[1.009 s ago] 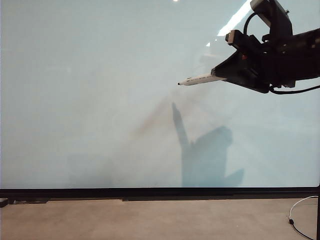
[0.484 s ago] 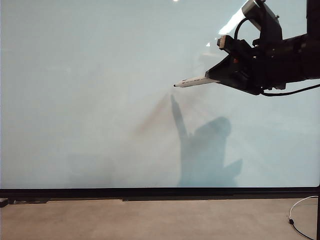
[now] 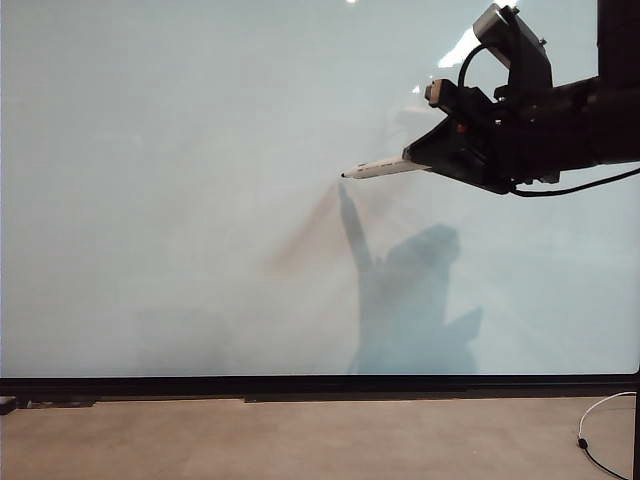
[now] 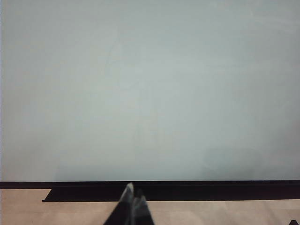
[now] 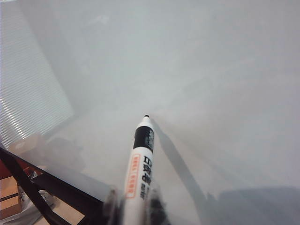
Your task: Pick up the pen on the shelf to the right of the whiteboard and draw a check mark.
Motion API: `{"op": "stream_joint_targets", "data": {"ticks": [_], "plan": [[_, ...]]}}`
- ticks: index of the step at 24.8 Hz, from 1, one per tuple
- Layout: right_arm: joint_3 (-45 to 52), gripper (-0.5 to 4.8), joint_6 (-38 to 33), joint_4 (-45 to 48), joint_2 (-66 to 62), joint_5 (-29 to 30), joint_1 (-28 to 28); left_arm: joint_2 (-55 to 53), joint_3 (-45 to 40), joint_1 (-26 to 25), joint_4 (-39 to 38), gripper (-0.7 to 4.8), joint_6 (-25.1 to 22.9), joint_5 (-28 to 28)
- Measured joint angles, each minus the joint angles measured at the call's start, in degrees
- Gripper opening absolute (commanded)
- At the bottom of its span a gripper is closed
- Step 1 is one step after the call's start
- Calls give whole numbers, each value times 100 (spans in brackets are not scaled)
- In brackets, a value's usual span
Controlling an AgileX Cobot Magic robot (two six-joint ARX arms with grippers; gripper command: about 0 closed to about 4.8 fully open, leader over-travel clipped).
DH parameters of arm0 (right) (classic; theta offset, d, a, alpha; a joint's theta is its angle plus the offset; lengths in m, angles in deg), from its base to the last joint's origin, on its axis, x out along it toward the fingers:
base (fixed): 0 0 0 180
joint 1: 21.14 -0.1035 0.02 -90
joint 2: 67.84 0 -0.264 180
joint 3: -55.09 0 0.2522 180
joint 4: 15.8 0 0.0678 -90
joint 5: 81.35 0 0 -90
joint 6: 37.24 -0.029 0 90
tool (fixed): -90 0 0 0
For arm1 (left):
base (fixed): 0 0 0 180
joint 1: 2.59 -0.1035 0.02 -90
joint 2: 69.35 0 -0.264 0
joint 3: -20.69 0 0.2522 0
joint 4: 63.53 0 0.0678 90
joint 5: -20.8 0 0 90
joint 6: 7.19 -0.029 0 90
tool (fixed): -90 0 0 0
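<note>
From the outside camera, the big shiny pale grey whiteboard with a thin black bottom frame fills almost the whole picture. The right gripper comes in from the upper right side, on a black arm. It is clenched on the slim white pen with the fine black tip. The pen sticks out toward the left, almost level, and the tip points at the board near the middle. The pen's dark shadow on the board rises up and nearly meets the tip, so I think the tip is very near the board or just touching it. I cannot tell which. No black check mark shows on the board yet.

From the left wrist camera, the left gripper is low down in front of the board's black frame. Its two fingertips sit close together with nothing between them, so it looks clenched and empty. The board here is plain.

From the right wrist camera, the pen shows dark print and an orange label on its barrel. The right gripper squeezes the barrel's lower end.

To do this step well, I think the gripper should press the tip softly on the board, slide a short way down, then a longer way up to the right.
</note>
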Motion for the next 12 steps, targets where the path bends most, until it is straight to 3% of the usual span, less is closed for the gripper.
{"op": "stream_joint_targets", "data": {"ticks": [12], "plan": [[-87,-5,-2,-103,-55,-188,-4,0,0,0,0,-4,0,0]]}}
